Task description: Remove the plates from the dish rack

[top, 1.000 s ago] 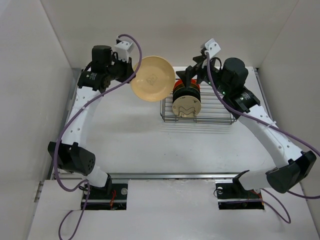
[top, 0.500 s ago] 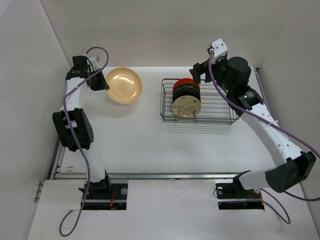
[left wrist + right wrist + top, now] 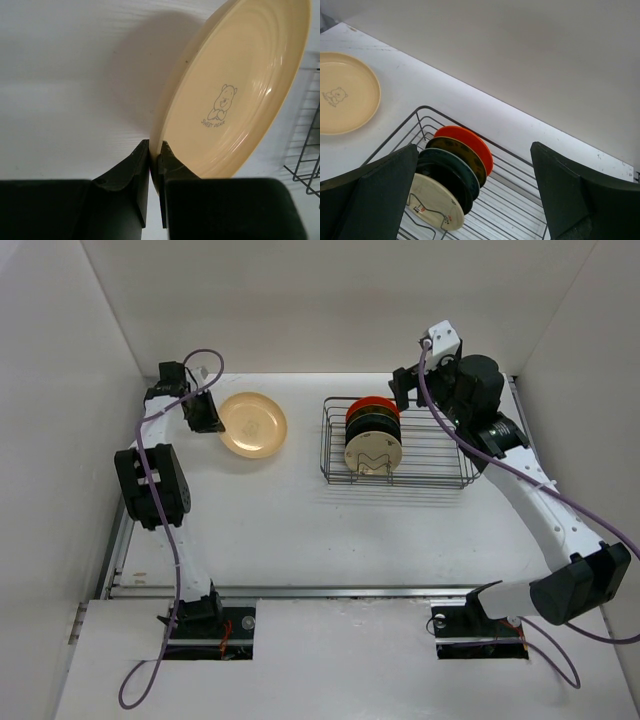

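My left gripper [image 3: 213, 423] [image 3: 155, 150] is shut on the near rim of the large peach plate [image 3: 253, 425] [image 3: 235, 95], which is held low above the table at the far left, tilted in the wrist view. The dark wire dish rack [image 3: 440, 458] [image 3: 520, 200] stands right of it and holds several upright plates: cream [image 3: 374, 453] [image 3: 432, 205] in front, dark teal [image 3: 451, 172], yellow patterned [image 3: 462, 155], orange-red [image 3: 372, 404] [image 3: 470, 142] at the back. My right gripper [image 3: 405, 390] [image 3: 475, 195] is open and empty, hovering above the rack's back edge, near the middle.
White walls close the table in on the left, back and right. The right half of the rack holds no plates. The peach plate also shows at the left of the right wrist view [image 3: 345, 95].
My left arm has swung left and down with the peach plate, bringing it from mid-air beside the rack to low above the table at the far left. My right gripper has moved right and slightly down above the rack.
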`<action>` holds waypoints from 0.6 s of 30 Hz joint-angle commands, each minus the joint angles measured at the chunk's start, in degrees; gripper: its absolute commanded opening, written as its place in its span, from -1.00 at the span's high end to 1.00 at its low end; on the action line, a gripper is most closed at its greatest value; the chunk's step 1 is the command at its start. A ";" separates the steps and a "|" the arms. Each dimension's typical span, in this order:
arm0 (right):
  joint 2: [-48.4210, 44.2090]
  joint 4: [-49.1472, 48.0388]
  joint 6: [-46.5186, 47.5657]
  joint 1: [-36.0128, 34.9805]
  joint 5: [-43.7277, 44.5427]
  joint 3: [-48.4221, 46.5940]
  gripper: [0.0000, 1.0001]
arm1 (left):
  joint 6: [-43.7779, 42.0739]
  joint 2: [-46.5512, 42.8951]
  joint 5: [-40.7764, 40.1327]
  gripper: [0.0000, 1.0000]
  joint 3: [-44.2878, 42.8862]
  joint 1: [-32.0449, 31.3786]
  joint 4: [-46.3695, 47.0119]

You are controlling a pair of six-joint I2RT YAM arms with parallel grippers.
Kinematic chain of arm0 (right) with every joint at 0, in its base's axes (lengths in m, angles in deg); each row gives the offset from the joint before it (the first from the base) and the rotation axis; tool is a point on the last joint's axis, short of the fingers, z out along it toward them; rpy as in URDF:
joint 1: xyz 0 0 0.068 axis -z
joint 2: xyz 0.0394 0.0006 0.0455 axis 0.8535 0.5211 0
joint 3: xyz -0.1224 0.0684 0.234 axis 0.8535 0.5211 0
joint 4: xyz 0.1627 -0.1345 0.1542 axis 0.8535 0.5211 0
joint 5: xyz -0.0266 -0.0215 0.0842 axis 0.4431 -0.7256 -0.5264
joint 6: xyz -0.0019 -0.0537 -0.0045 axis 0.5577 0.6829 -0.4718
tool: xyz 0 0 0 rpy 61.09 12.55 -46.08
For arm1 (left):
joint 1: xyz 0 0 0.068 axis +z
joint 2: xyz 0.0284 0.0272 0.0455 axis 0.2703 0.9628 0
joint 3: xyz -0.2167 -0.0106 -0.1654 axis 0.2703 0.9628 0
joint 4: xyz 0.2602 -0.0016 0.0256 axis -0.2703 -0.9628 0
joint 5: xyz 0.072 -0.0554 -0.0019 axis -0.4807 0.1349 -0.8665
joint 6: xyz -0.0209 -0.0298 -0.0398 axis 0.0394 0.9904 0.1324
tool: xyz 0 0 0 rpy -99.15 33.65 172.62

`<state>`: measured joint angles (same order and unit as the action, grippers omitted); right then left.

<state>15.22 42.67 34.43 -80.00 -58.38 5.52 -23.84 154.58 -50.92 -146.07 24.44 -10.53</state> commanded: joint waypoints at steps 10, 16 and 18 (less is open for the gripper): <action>-0.92 -1.33 0.27 0.67 1.30 0.06 -1.00 | 0.23 4.35 -0.15 1.00 -2.25 0.65 0.56; -0.92 -0.11 0.79 0.67 0.77 0.07 -1.00 | -0.30 6.21 -0.15 1.00 -2.25 0.65 -0.05; -0.92 1.04 0.80 0.67 -0.89 -0.46 -1.00 | -0.30 6.73 -0.15 1.00 -2.77 0.65 -0.05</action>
<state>15.22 43.10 34.69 -79.61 -58.23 5.65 -23.80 161.25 -51.05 -146.22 24.81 -10.51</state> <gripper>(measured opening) 0.998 0.065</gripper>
